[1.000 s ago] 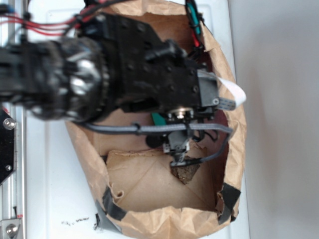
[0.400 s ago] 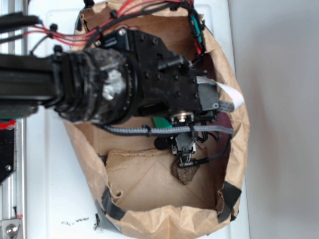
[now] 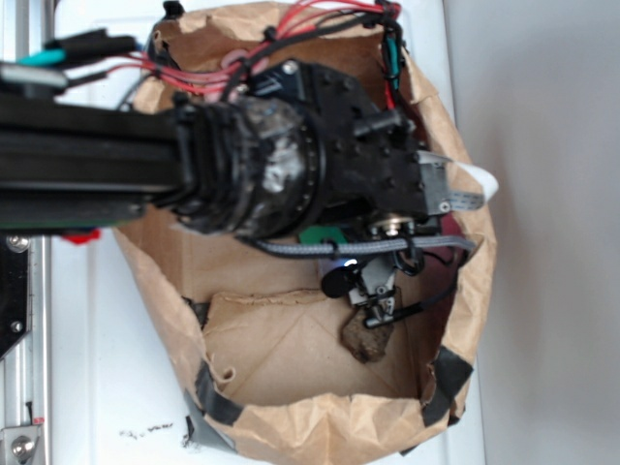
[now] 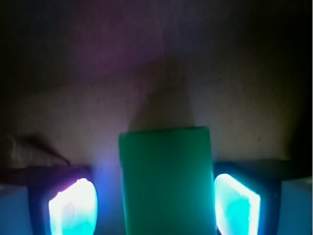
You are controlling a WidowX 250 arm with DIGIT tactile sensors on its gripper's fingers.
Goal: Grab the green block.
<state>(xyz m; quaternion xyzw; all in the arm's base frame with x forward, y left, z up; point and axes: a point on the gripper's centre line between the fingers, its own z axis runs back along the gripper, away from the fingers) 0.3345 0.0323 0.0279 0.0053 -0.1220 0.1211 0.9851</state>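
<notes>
- Green flat rectangular slab, the green block (image 4: 166, 181), sits off centre between my two glowing finger pads (image 4: 73, 208), close by the right one, long axis running straight away from the wrist camera, so no yaw fix looks needed.
- Black WidowX gripper (image 4: 155, 208): jaws spread to about the block's width, one pad on each long side. Right pad looks just beside the block's edge, left pad shows a thin dark gap. I can't tell if either is touching yet; not clamped, as far as I can judge.
- Exterior view: only a small green sliver of the block (image 3: 315, 235) peeks out under the arm's wrist; the rest is hidden by the black arm body and grey braided cable (image 3: 320, 249).
- Lumpy brown rock (image 3: 367, 336) lies nearby on the bag floor, on the side toward the taped end, apart from the block.
- Surface: creased brown paper bag (image 3: 184, 320) floor, soft, may give under pressure.
- Room: tight. Bag walls stand close on all sides, and red wires (image 3: 291, 24) drape over the far rim.
- My call: next is to close straight in.
</notes>
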